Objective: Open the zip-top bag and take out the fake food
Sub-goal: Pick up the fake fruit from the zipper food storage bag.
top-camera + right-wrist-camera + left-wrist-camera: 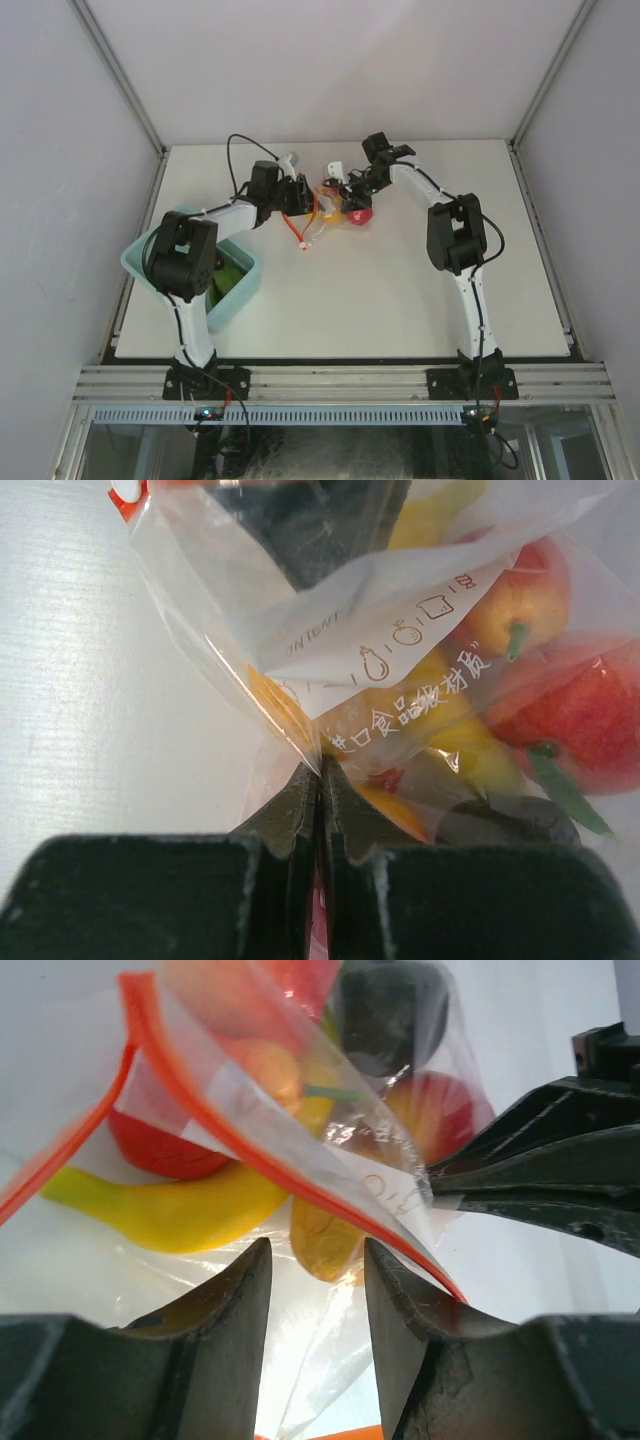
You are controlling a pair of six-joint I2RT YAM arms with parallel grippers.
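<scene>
The zip-top bag (335, 205) hangs between both grippers at the table's far middle. Its mouth gapes toward the left wrist camera, with the red-orange zip strip (250, 1150) running diagonally. Inside lies the fake food: a yellow banana (170, 1215), a red piece (160, 1145), a dark purple piece (385, 1010) and a red apple (445, 1100). My left gripper (318, 1245) is open; loose clear film and a yellow-orange fruit (320, 1240) sit at its fingertips. My right gripper (320, 770) is shut on a fold of the bag's film (300, 730), beside the apple (580, 710).
A light blue bin (140, 265) stands at the left, under the left arm, with green pieces (228, 280) in it. A white frame post and walls close the table's far and side edges.
</scene>
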